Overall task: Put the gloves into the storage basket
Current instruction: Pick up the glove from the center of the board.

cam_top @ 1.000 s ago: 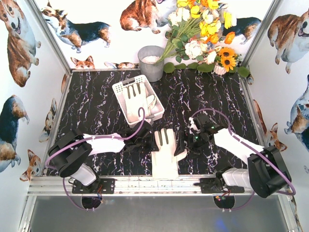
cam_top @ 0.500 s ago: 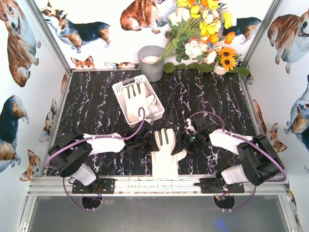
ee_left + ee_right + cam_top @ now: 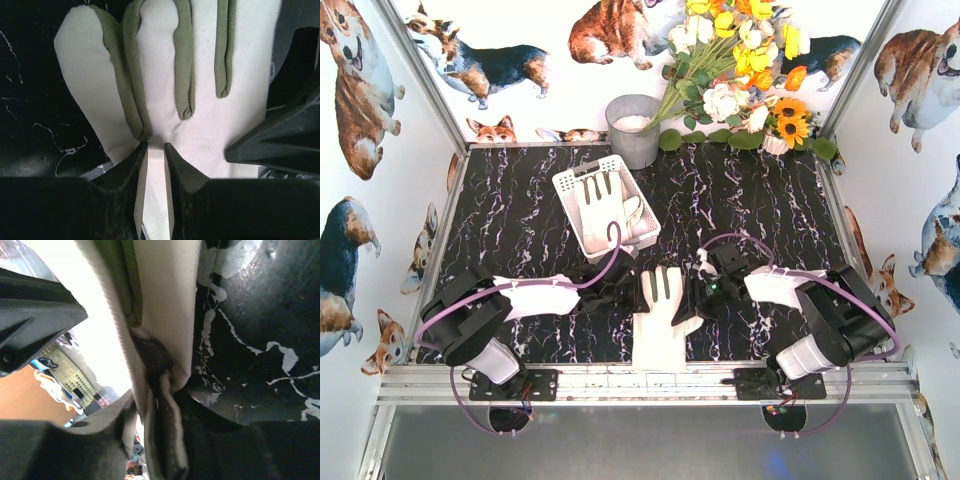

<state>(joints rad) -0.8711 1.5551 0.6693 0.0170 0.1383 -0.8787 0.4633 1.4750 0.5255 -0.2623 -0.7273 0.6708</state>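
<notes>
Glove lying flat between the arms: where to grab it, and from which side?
I'd pinch the glove at its side edges beside the palm, coming in low from left and right. It lies flat on the table, so probably only an edge offers fabric to bite.

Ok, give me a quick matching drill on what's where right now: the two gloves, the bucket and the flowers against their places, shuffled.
Things:
1. near glove
2. second glove
3. grey bucket
4. flowers

Places:
a. inside the storage basket
b. back right corner
c. lying flat between the left gripper and the right gripper, each pinching an edge of it
d. at the back, just beyond the storage basket

Pairs: 1-c, 2-a, 3-d, 4-b.
</notes>
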